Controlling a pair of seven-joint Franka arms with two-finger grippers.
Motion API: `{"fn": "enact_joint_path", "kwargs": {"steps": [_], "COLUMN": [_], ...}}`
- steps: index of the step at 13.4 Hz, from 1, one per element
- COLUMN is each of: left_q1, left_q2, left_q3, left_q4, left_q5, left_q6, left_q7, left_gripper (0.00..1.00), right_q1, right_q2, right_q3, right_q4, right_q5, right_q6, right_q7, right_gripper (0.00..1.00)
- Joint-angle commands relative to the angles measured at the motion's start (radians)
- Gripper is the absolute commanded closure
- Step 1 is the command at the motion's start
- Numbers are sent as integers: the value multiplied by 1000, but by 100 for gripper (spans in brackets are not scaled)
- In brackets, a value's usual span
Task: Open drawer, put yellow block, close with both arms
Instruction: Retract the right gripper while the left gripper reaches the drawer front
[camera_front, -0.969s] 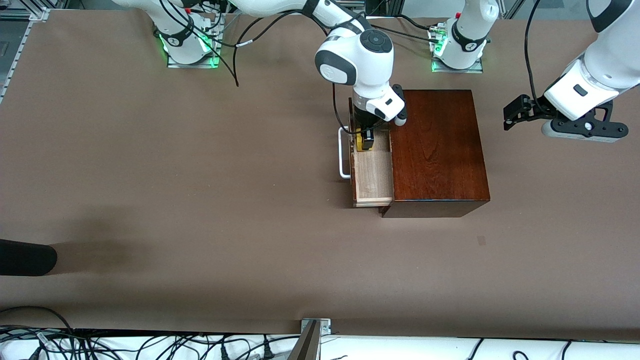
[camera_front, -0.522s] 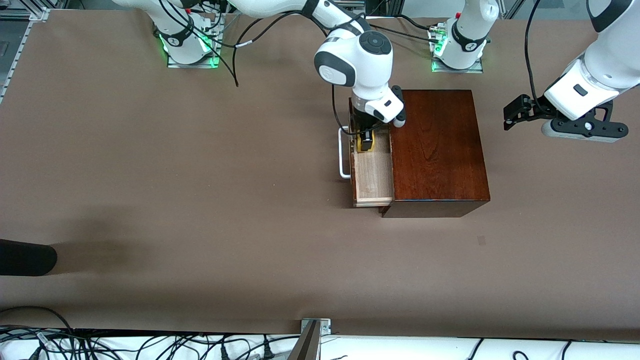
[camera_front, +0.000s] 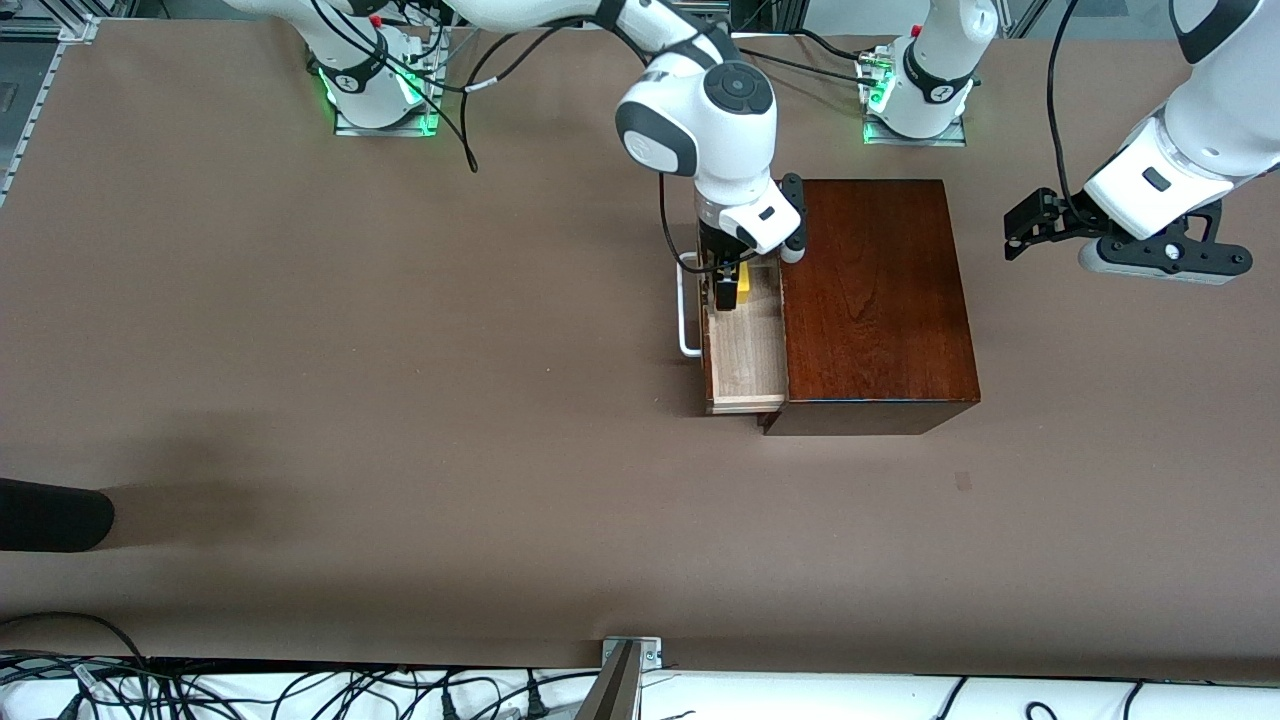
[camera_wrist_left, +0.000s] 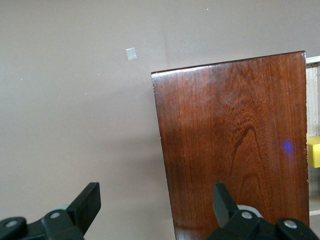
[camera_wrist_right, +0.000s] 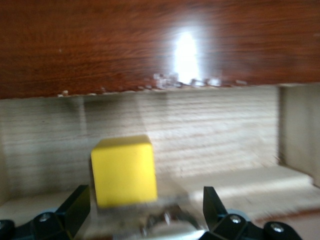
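Right gripper (camera_front: 727, 292), black two-finger type on the white jointed right arm, is rising out of the open drawer (camera_front: 745, 350), a pale light-wood tray w/ dark reddish-brown front and white U-shaped bar handle (camera_front: 685, 305). Fingers spread wide in the right wrist view; the small bright yellow cube, i.e. yellow block (camera_wrist_right: 124, 170), rests on the tray floor below them, not pinched. In the front view the yellow block (camera_front: 742, 288) lies in the part of the tray farther from the front camera, right beside the glossy dark wooden box (camera_front: 875, 300).

Left gripper (camera_front: 1040, 228) hangs in the air over bare table toward the left arm's end, well apart from the box, fingers spread, holding nothing; that arm waits.

Risks, my read:
- A finger or the wrist could snag the box edge above the tray; clearance looks tight.
- Closing w/ the gripper in the tray would jam.
- One-sided push on the handle could skew the tray or slide the whole box on the smooth brown table (camera_front: 400, 400).

Materials: cube matte, sharp-edged, likely hard. Tray is raw grainy wood. Box is lacquered w/ visible grain and glare spot, so slippery for pads. Handle is thin, rounded, smooth.
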Motion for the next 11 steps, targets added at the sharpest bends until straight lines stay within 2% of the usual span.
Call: {"fn": "enact_joint_path", "kwargs": {"steps": [1,5,8,11], "left_q1": [0,-1,-4,-14], "left_q2": [14,16,25,25], "left_q3": [-9,-20,-29,-95], "left_q4": [59,62,66,69], "left_q5": [-14,-18,-43,-78], "left_q6": [-46,-74,-74,-95], "left_q7": [21,9,19,56], "left_gripper": [0,0,0,0], "right_q1": [-49,-207,-360,-515], "right_q2": [-105,-228,-271,-325], "right_q3": [8,4,2,-3], "right_q4": [40,40,40,37], "right_q5": [37,133,164,197], "right_q6": [-130,-271,-271,-321], "right_q7": [-13,-13,-16,-16], "right_gripper": [0,0,0,0]}}
